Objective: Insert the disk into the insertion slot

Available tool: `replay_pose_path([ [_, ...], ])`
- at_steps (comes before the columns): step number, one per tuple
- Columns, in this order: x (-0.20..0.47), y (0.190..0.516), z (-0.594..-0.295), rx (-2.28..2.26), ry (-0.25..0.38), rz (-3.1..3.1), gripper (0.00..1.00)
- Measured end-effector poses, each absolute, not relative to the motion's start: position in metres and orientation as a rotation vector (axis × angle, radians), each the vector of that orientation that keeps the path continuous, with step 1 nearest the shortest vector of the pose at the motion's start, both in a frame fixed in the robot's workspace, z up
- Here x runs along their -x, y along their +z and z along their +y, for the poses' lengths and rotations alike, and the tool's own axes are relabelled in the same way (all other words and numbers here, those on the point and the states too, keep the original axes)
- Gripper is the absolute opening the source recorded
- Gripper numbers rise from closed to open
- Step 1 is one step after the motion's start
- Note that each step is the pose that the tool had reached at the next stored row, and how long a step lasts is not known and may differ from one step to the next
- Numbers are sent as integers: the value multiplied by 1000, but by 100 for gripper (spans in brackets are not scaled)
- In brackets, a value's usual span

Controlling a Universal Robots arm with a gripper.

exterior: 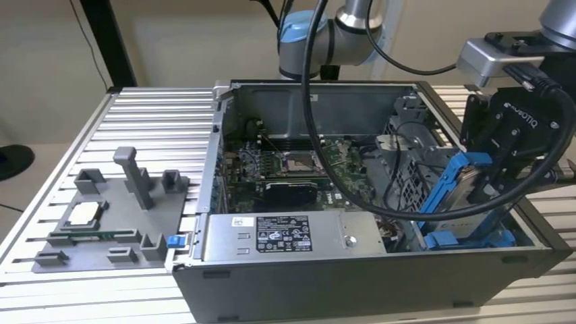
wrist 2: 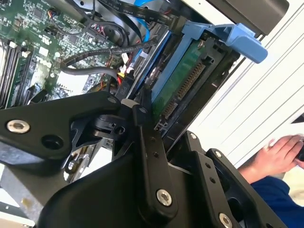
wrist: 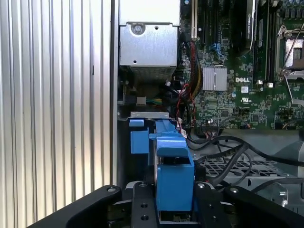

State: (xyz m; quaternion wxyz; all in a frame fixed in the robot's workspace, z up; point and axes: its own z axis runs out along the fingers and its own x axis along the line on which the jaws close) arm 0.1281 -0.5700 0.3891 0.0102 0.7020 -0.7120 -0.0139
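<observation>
The gripper (exterior: 475,192) pinches the disk (exterior: 461,194) between its black fingers (wrist: 141,205), holding it tilted over the open computer case (exterior: 360,270), at about four o'clock in the exterior view. The disk's blue carrier bracket runs from the claw down toward the insertion slot (exterior: 468,237), whose blue rails sit just below it at the case's near corner. One disk, one slot and one grey fixture tray (exterior: 99,223) at nine o'clock are visible. Everything rests on a ribbed aluminium table (exterior: 153,128) before a beige wall. In the second wrist view a person's hand (wrist 2: 282,154) rests at four o'clock.
</observation>
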Motion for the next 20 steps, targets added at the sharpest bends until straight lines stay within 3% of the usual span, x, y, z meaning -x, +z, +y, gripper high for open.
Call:
replay_pose_path([
  [20,-128,389,-570,-2191,-43,-2222,0],
])
